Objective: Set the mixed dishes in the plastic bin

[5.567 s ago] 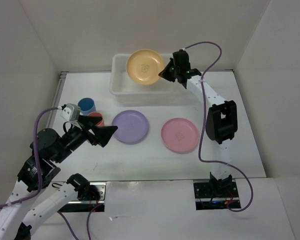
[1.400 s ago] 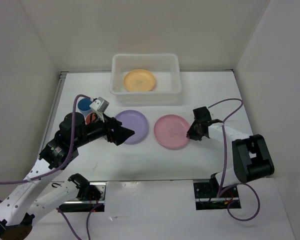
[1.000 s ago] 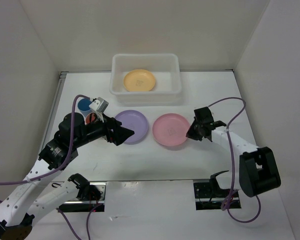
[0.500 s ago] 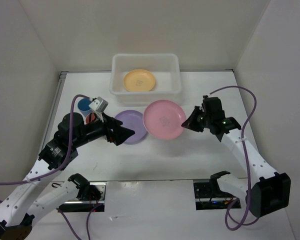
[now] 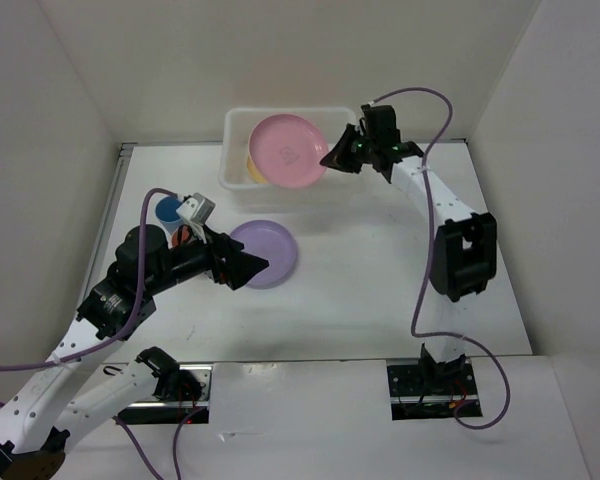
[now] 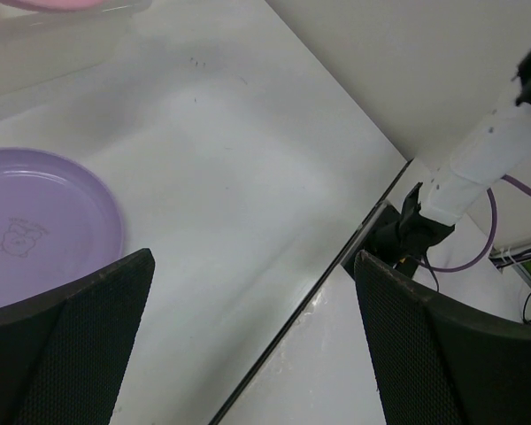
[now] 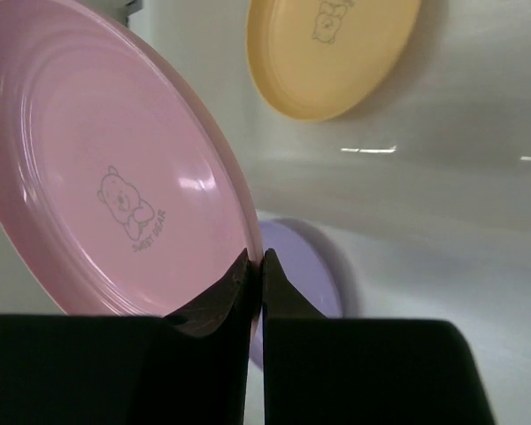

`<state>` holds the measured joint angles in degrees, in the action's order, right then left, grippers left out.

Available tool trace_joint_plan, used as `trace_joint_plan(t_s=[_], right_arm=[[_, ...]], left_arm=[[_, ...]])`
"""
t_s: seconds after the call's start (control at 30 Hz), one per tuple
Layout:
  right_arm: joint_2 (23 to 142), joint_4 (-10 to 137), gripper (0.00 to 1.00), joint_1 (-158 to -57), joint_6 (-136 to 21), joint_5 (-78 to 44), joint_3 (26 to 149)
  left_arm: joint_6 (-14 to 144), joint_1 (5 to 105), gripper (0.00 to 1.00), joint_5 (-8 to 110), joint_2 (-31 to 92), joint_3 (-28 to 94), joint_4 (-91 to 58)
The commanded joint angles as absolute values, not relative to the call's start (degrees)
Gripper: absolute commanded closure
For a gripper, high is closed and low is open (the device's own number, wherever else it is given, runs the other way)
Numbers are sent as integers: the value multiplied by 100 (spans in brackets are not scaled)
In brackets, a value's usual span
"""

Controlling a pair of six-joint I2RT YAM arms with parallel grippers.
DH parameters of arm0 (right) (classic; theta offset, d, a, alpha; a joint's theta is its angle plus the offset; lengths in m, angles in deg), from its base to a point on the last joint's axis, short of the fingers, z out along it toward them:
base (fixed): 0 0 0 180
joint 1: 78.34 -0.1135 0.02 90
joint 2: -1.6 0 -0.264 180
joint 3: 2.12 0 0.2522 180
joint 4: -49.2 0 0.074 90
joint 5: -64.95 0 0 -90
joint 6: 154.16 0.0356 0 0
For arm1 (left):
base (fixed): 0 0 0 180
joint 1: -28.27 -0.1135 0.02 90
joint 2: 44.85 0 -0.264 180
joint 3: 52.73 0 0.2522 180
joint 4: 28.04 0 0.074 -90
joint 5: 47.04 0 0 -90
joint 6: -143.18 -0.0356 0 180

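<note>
**Pink plate point(image 5: 288, 150) aloft over plastic bin point(image 5: 345, 122)**

Seen from above: right pincer point(image 5: 333, 160) clamped tight on the right-hand rim of the pink plate, holding it tilted, face toward the camera, above the middle of the plastic bin at the far edge of the tabletop point(image 5: 380, 270). From the right wrist: both dark fingertips pinched together on the plate's edge, with a bear print on its face.

Beneath it, flat on the bin's floor: the yellow-orange plate point(image 7: 332, 53), mostly hidden behind the pink one in the overhead view, with only a sliver showing at the left.

On the tabletop in front of the bin: the purple plate point(image 5: 265, 252), lying flat and touched by nothing. To its left, near the tabletop's left edge: the blue cup point(image 5: 167, 210) and, just beside it, the red cup point(image 5: 183, 237), partly hidden by the left arm.

At lower left: left pincer point(image 5: 248, 267) hovering over the near-left edge of the purple plate, spread wide apart and gripping nothing. From the left wrist: the purple plate at the left partly behind the left dark finger, with bare tabletop beyond.
</note>
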<state>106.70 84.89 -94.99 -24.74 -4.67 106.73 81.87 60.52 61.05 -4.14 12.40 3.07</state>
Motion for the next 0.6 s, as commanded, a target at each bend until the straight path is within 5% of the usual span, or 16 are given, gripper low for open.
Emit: trace_joint_plan(t_s=[0.0, 0.27, 0.43, 0.5, 0.57], right_arm=[[11398, 8238, 100, -9531, -2391, -457, 11690], [13298, 8843, 100, -9583, -2391, -905, 13774], [14861, 10538, 100, -9698, -2444, -1467, 16654], [16169, 11319, 100, -9750, -2444, -1757, 19154], [15965, 11114, 100, -9750, -2216, -1399, 18037]], left_arm=[[8201, 6018, 0, 6107, -477, 1446, 181], [8359, 5965, 0, 5992, -538, 1262, 181], [8552, 5965, 0, 5992, -653, 1156, 119], [8552, 5965, 0, 5992, -801, 1156, 119], [8552, 5965, 0, 5992, -854, 1156, 172]])
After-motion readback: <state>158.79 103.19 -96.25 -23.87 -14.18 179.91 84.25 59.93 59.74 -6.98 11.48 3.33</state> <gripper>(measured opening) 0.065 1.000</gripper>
